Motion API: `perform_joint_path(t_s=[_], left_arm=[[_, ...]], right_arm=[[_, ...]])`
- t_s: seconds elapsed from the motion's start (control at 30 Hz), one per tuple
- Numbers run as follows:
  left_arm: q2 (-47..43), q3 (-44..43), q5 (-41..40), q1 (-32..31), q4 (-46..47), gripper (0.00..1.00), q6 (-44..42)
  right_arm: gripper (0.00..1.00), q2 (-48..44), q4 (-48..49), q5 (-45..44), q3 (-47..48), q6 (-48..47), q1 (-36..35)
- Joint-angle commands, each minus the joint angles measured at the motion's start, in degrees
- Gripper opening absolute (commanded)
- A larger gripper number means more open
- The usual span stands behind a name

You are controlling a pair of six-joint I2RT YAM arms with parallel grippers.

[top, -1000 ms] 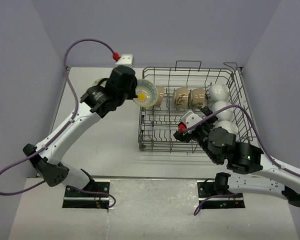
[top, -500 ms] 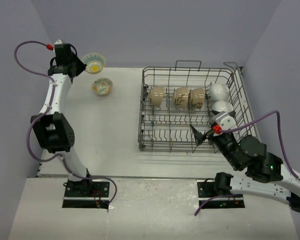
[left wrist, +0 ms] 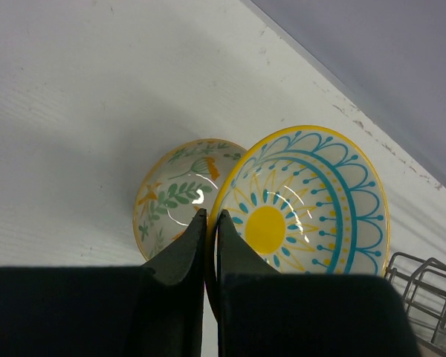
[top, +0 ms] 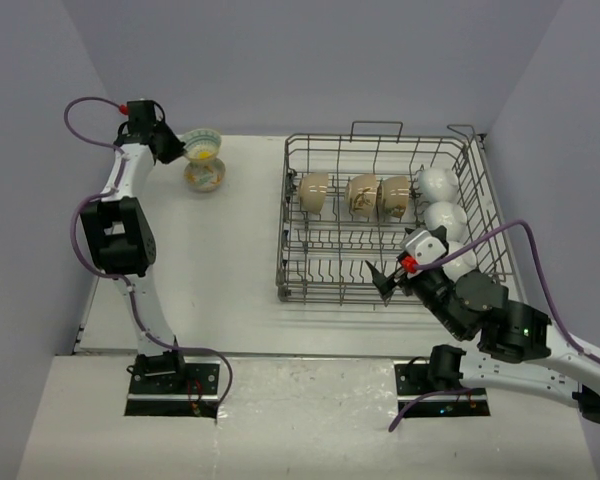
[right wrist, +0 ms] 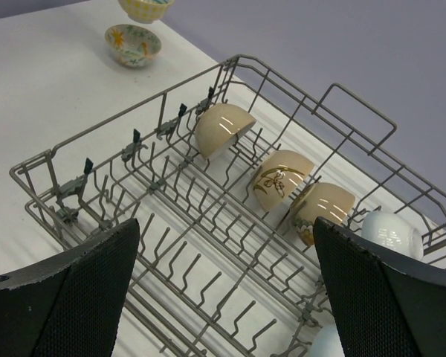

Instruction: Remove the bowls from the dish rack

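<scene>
Left end effector [left wrist: 212, 227] grasps sun-patterned bowl [left wrist: 305, 201] beside floral bowl [left wrist: 175, 197]; right end effector [right wrist: 224, 230], released, hangs over the dish rack [top: 330, 265].

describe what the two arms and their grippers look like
The left arm and right arm have white links and bulky black joint housings on black base plates. A purple cable loops along each to a red connector near the wrist. The left gripper and right gripper have black fingers, the right's finely textured.

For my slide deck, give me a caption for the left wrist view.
Left tool pinches the sun-patterned bowl by its rim, beside the floral bowl on the table.
</scene>
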State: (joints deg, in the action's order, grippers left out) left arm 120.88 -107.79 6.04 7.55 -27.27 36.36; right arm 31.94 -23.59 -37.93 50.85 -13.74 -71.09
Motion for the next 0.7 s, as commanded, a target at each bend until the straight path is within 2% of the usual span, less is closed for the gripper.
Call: perform_joint_path(t_s=[0.0, 0.13, 0.47, 0.67], left_arm=[[0.1, -1.5, 1.0, 0.8, 2.7, 0.00, -1.4], [-0.6, 0.6, -1.5, 0.8, 2.3, 0.00, -2.2], [-1.9, 7.8, -0.6, 0.7, 6.8, 0.00, -2.3], [-1.4, 8.4, -1.8, 0.7, 7.8, 0.00, -3.0]], right_arm=[[0.99, 0.4, 1.5, 0.3, 0.1, 0.5, 0.0], [0.99, 0.0, 1.6, 0.5, -0.2, 0.5, 0.0], [0.99, -0.8, 2.2, 1.1, -0.9, 0.4, 0.0], [0.99, -2.2, 2.3, 1.6, -1.1, 0.6, -0.1]])
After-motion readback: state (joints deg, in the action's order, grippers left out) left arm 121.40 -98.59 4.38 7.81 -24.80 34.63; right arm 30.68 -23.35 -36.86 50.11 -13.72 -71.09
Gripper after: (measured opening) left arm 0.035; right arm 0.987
